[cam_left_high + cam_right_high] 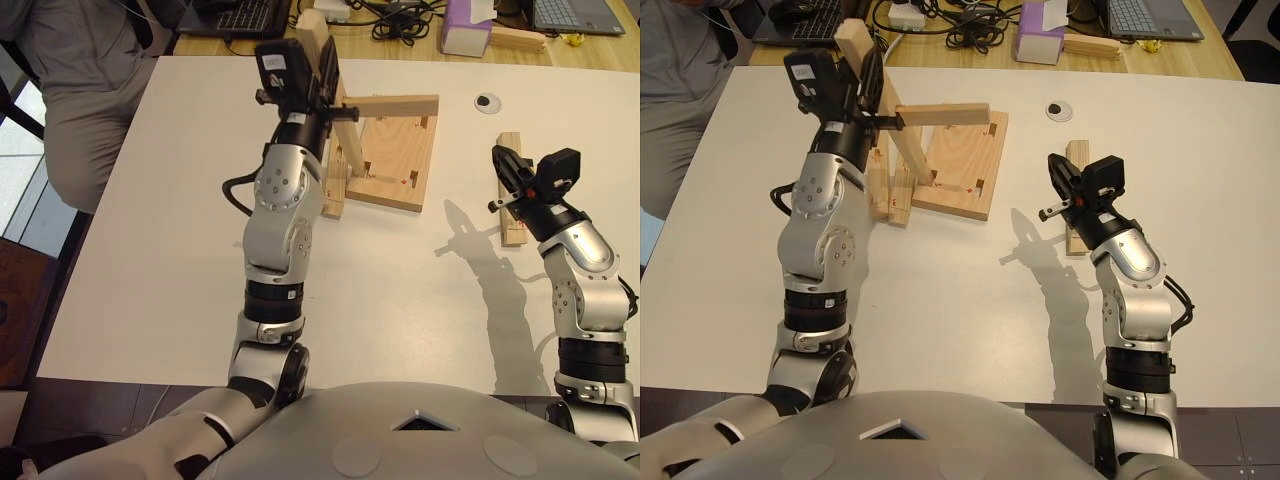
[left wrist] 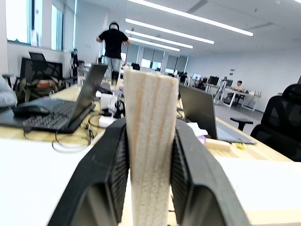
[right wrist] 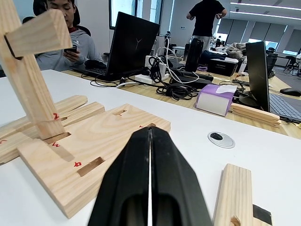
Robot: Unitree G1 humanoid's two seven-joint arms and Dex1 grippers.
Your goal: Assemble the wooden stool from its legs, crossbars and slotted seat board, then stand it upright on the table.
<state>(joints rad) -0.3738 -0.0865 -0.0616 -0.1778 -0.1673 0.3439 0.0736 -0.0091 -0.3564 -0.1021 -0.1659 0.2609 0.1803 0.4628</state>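
The slotted seat board [image 1: 400, 165] lies flat on the white table. A wooden leg [image 1: 352, 152] stands tilted with its foot in one of the board's slots, and a crossbar [image 1: 395, 105] juts sideways from it over the board. My left gripper [image 1: 325, 70] is shut on the leg's upper part; in the left wrist view the leg [image 2: 149, 141] sits between both black fingers [image 2: 110, 174]. More wooden parts [image 1: 333, 190] lie along the board's left edge. My right gripper [image 1: 503, 162] is shut and empty, hovering just above a loose leg [image 1: 514, 232] lying to the board's right.
A small round cap [image 1: 487, 102] is set in the table behind the right arm. Past the table's far edge, a wooden desk carries a purple tissue box [image 1: 465, 25], another wooden bar [image 1: 518, 38], laptops and cables. A person sits at the far left corner.
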